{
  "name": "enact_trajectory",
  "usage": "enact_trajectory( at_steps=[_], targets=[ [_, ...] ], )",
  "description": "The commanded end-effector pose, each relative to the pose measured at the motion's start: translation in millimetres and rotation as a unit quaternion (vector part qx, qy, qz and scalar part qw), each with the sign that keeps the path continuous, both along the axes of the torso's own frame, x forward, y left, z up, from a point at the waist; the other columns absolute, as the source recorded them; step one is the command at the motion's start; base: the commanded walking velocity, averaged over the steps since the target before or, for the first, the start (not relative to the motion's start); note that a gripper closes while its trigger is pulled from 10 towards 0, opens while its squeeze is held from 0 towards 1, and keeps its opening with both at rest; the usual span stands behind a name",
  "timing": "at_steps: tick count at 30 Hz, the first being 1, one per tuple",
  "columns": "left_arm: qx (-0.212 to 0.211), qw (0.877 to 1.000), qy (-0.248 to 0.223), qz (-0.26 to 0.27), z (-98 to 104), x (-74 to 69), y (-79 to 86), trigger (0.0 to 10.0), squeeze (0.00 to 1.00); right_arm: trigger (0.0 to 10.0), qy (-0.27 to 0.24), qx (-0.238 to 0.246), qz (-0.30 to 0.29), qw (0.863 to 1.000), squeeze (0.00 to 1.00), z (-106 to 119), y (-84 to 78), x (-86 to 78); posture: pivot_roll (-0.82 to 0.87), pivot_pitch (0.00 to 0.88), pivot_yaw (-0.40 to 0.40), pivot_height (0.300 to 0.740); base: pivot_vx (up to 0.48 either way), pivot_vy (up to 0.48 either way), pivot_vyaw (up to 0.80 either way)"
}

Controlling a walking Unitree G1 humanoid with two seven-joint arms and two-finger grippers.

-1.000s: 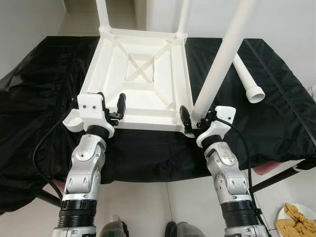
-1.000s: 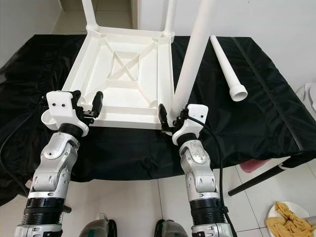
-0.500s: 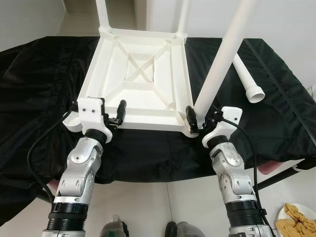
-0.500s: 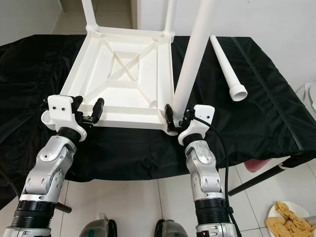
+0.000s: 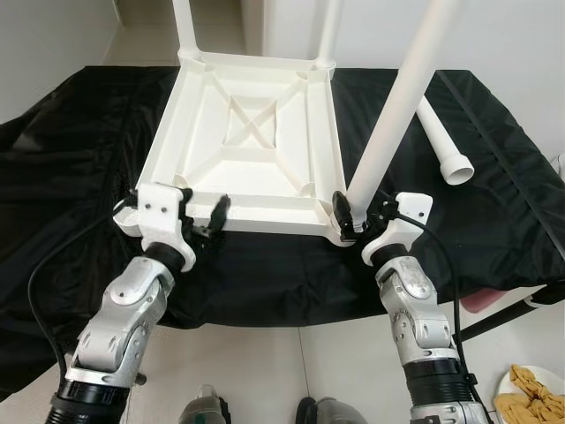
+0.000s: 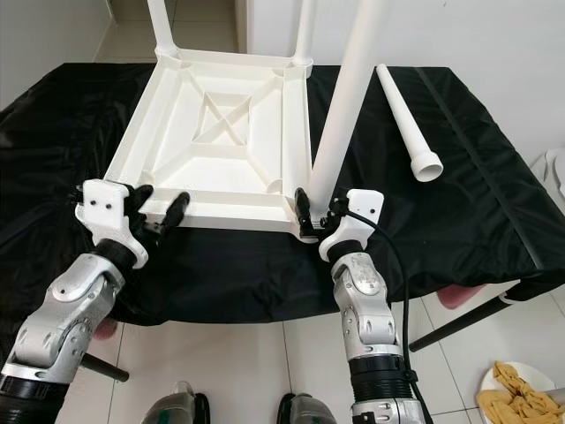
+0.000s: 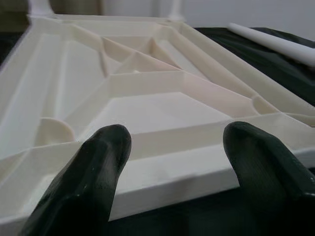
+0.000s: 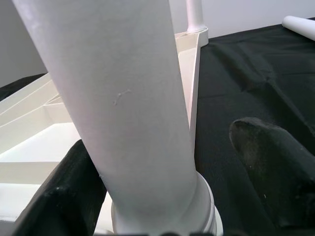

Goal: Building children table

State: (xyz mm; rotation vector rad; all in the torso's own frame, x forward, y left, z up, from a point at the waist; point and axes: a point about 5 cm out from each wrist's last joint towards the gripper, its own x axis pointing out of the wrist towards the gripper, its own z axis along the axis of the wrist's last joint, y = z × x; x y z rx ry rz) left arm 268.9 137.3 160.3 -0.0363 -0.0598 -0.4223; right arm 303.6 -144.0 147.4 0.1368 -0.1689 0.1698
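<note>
The white children's table top (image 5: pixel 265 217) lies upside down on the black cloth. Two legs (image 5: pixel 184 22) stand in its far corners. A third leg (image 5: pixel 388 124) stands upright in the near right corner socket. My right gripper (image 5: pixel 358 215) is open around that leg's base; in the right wrist view one finger (image 8: pixel 64 196) touches the leg and the other stands apart. My left gripper (image 5: pixel 201 212) is open just in front of the top's near left edge, whose round corner socket (image 7: pixel 54 135) is empty. A loose leg (image 5: pixel 441 141) lies on the cloth at the right.
The black cloth (image 5: pixel 71 159) covers a low table and hangs over its front edge near my arms. A plate of yellowish pieces (image 5: pixel 534 389) sits on the tiled floor at lower right. A pink object (image 5: pixel 481 300) shows under the table's right side.
My left arm has drawn back and down, taking its gripper from over the near left corner to in front of the edge. The right gripper shifted slightly right around the leg base.
</note>
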Motion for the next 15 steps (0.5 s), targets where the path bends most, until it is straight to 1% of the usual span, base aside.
enact_trajectory(
  at_steps=[1, 3, 6, 7, 8, 9, 12, 13, 14, 15],
  targets=[
    [0.011, 0.969, 0.003, -0.246, -2.5, -20.8, -26.5, 10.0, 0.00, 10.0, 0.011, -0.002, -0.011, 1.000, 0.00, -6.7, -6.7, -1.2, 0.04, 0.080, -0.002, 0.740, 0.000, 0.000, 0.00],
    [-0.006, 0.961, 0.001, -0.278, 4.0, -28.2, -40.6, 10.0, 0.00, 10.0, 0.012, -0.006, -0.015, 1.000, 0.00, -7.7, -10.6, 0.0, 0.04, 0.077, -0.004, 0.740, 0.000, 0.000, 0.00],
    [-0.011, 0.958, 0.000, -0.285, 6.7, -29.7, -44.4, 10.0, 0.00, 10.0, 0.013, -0.008, -0.017, 1.000, 0.00, -8.0, -12.7, 0.7, 0.04, 0.077, -0.004, 0.740, 0.000, 0.000, 0.00],
    [-0.012, 0.955, 0.000, -0.297, 7.9, -32.0, -49.3, 10.0, 0.00, 10.0, 0.014, -0.012, -0.023, 1.000, 0.00, -8.7, -16.9, 1.8, 0.04, 0.073, -0.005, 0.740, 0.000, 0.000, 0.00],
    [-0.012, 0.955, 0.000, -0.297, 7.9, -32.0, -49.3, 10.0, 0.00, 10.0, 0.014, -0.012, -0.023, 1.000, 0.00, -8.7, -16.9, 1.8, 0.04, 0.073, -0.005, 0.740, 0.000, 0.000, 0.00],
    [-0.012, 0.951, 0.001, -0.309, 7.7, -34.0, -53.9, 10.0, 0.00, 10.0, 0.016, -0.016, -0.031, 0.999, 0.00, -9.4, -22.4, 3.0, 0.04, 0.074, -0.006, 0.740, 0.000, 0.000, 0.00],
    [-0.012, 0.951, 0.001, -0.309, 7.7, -34.0, -53.9, 10.0, 0.00, 10.0, 0.016, -0.016, -0.031, 0.999, 0.00, -9.4, -22.4, 3.0, 0.04, 0.074, -0.006, 0.740, 0.000, 0.000, 0.00],
    [-0.009, 0.946, 0.005, -0.324, 6.0, -37.3, -59.2, 10.0, 0.00, 10.0, 0.018, -0.019, -0.039, 0.999, 0.00, -10.7, -29.0, 4.0, 0.03, 0.072, -0.006, 0.740, 0.000, 0.000, 0.00],
    [-0.009, 0.946, 0.005, -0.324, 6.0, -37.3, -59.2, 10.0, 0.00, 10.0, 0.018, -0.019, -0.039, 0.999, 0.00, -10.7, -29.0, 4.0, 0.03, 0.072, -0.006, 0.740, 0.000, 0.000, 0.00],
    [-0.008, 0.941, 0.009, -0.337, 4.7, -39.9, -63.6, 10.0, 0.00, 10.0, 0.021, -0.023, -0.047, 0.998, 0.00, -11.8, -35.5, 4.5, 0.03, 0.074, -0.007, 0.740, 0.000, 0.000, 0.00]
  ],
)
